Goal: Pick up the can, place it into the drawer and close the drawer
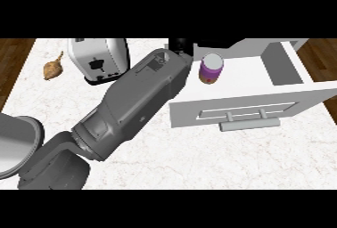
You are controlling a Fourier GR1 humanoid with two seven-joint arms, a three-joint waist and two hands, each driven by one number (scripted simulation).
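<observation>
The can (211, 69), purple with a white top and a brown base, stands upright in the left part of the open white drawer (309, 95). The drawer's front panel carries a grey bar handle (249, 125) and faces me. My left forearm runs from the lower left up to the drawer's far left corner. Only a black bit of the left hand (179, 44) shows past the wrist, just left of and beyond the can. Whether it touches the can is hidden. The right hand is out of view.
A white toaster (99, 59) stands at the back left, close to the forearm. A brown root vegetable (52, 67) lies further left near the counter's edge. A grey round rim (14, 144) shows at the left edge. Bare marble counter (217, 156) lies before the drawer.
</observation>
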